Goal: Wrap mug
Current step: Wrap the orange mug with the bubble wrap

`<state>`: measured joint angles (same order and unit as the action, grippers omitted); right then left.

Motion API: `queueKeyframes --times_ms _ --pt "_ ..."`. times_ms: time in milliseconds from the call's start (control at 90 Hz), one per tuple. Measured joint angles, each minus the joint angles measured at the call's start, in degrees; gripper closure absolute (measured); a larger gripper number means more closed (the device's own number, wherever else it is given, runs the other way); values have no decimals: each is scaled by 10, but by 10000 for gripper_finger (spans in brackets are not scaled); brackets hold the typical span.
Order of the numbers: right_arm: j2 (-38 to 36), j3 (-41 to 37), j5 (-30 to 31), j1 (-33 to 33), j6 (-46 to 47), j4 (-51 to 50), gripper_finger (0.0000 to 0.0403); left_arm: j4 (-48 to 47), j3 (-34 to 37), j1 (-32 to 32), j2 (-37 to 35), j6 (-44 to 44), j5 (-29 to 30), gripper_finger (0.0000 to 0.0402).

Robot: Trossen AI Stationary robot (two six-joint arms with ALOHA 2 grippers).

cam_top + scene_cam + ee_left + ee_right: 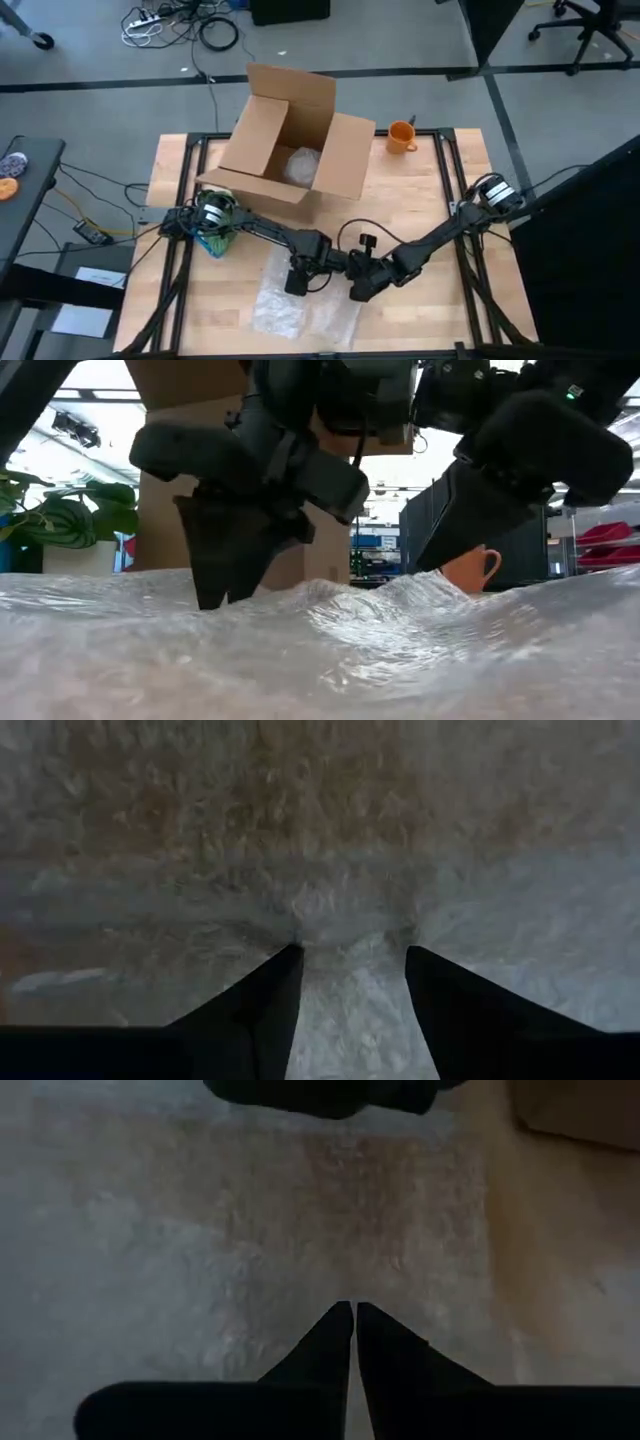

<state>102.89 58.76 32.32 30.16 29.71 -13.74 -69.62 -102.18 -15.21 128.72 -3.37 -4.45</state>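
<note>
A clear bubble wrap sheet (300,305) lies flat on the wooden table near its front edge. The orange mug (401,136) stands upright at the far right, beside the cardboard box, away from both grippers. My left gripper (352,952) is open, pointing down onto the sheet's far part. My right gripper (347,1308) sits just to its right, shut on the wrap. In the low view the sheet (320,650) fills the foreground and the mug (472,570) shows behind it. My left gripper comes from above, and its two spread fingertips (292,952) stand on the bubble wrap near its far edge, with a strip of wrap (350,935) between them. The sheet stays on the table. My right gripper pinches a small fold of the wrap (345,1295) between its fingertips, slanting down from the table's right. In the low view the wrap rises to a low peak (425,582) under the fingers while the rest lies on the table.
An open cardboard box (290,140) with pale wrap inside stands at the far middle of the table. A blue-green bundle (213,243) sits by the left arm's base. Bare wood (440,310) lies right of the sheet.
</note>
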Motion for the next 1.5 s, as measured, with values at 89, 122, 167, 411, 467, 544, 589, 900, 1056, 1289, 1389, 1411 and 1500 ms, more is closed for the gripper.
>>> queueKeyframes --times_ms 89,122,167,411,467,544,589,900,1056,1289,1389,1411,1500 --pt "-22 1 -5 9 0 -26 403 23 1 -6 -13 3 8 234" --pt "-31 1 -5 12 3 -44 403 33 1 -7 -19 3 13 234" --pt "-45 2 -4 17 10 -74 403 39 1 -10 -29 3 19 234" --pt "-76 -8 11 27 56 -162 403 87 1 -28 -59 2 56 234" --pt "-76 -17 9 16 50 -124 403 104 1 -32 -61 1 63 234" --pt "-74 -33 -10 -12 35 -33 403 108 1 -40 -62 -2 63 234" --pt "-73 -46 -34 -28 19 12 403 97 1 -45 -62 -12 63 234" --pt "-45 -89 -113 -75 1 149 403 81 17 -116 -100 -64 92 234" --pt "-30 -88 -147 -68 9 130 403 173 75 -138 -99 -77 89 234" --pt "-23 -88 -278 -57 65 94 403 253 193 -140 -104 -142 86 234" --pt "-36 -88 -339 -37 98 73 403 286 227 -140 -106 -155 89 234" --pt "-40 -88 -349 -31 107 69 403 289 231 -140 -107 -159 89 234" --pt "-55 -86 -383 -7 148 33 403 306 245 -140 -107 -174 90 234"
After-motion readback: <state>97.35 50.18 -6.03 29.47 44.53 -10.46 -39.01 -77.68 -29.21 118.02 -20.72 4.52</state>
